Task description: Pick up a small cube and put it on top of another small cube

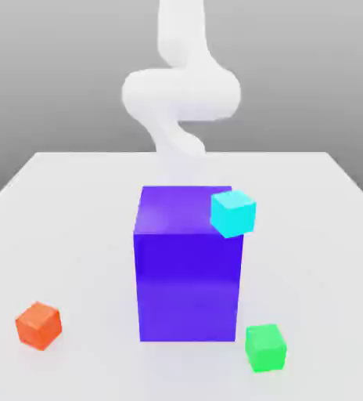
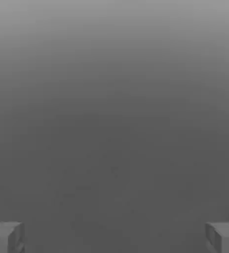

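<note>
The small orange-red cube [image 1: 38, 325] rests on the white table [image 1: 75, 219], near the front at the exterior view's left. My white arm [image 1: 181, 94] rises at the far end of the table, behind the big block. In the hand view my gripper [image 2: 114, 237] is open. Its two grey fingertips [image 2: 5, 236] stand far apart with nothing between them, against plain grey. A small green cube [image 1: 264, 347] lies on the table near the front at the exterior view's right. A small cyan cube [image 1: 233, 213] sits at the big block's upper right corner.
A tall blue-violet block [image 1: 188, 274] stands in the middle of the table, between the orange-red and green cubes and in front of the arm. Whether the cyan cube rests on it or hangs beside it I cannot tell.
</note>
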You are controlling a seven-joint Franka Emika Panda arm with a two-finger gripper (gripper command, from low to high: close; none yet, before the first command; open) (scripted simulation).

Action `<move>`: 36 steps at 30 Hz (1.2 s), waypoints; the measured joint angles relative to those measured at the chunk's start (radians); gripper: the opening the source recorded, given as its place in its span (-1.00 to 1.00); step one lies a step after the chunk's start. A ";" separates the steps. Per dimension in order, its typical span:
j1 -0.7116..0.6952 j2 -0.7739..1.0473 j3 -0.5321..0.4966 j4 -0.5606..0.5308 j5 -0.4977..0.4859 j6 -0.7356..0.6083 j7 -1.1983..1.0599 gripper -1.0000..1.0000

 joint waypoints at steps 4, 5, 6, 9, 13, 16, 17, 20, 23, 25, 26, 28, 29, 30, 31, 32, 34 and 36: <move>0.061 0.073 0.008 -0.122 0.006 -0.070 -0.077 0.00; 0.076 0.091 0.010 -0.153 0.008 -0.088 -0.097 0.00; 0.090 0.111 0.013 -0.184 0.009 -0.104 -0.117 0.00; 0.122 0.197 0.021 -0.278 0.013 -0.077 -0.161 0.00; 0.135 0.273 0.026 -0.339 0.015 -0.006 -0.179 -1.00; 0.135 0.273 0.026 -0.339 0.015 -0.006 -0.179 -1.00; 0.140 0.308 0.028 -0.362 0.016 0.028 -0.186 -1.00; 0.144 0.291 0.028 -0.338 0.016 -0.035 -0.192 -1.00; 0.140 0.236 0.029 -0.289 0.017 -0.142 -0.177 -1.00; 0.116 0.221 0.038 -0.288 0.024 -0.158 -0.098 -1.00; 0.103 0.215 0.044 -0.289 0.028 -0.162 -0.054 -1.00; 0.073 0.204 0.057 -0.294 0.037 -0.168 0.036 -1.00; 0.060 0.199 0.061 -0.297 0.040 -0.170 0.082 -1.00; 0.046 0.194 0.067 -0.300 0.044 -0.172 0.129 -1.00; 0.031 0.189 0.074 -0.303 0.048 -0.173 0.175 -1.00; 0.017 0.185 0.080 -0.306 0.052 -0.175 0.222 -1.00; -0.011 0.175 0.090 -0.312 0.059 -0.178 0.315 -1.00; -0.037 0.172 0.102 -0.322 0.066 -0.172 0.398 -1.00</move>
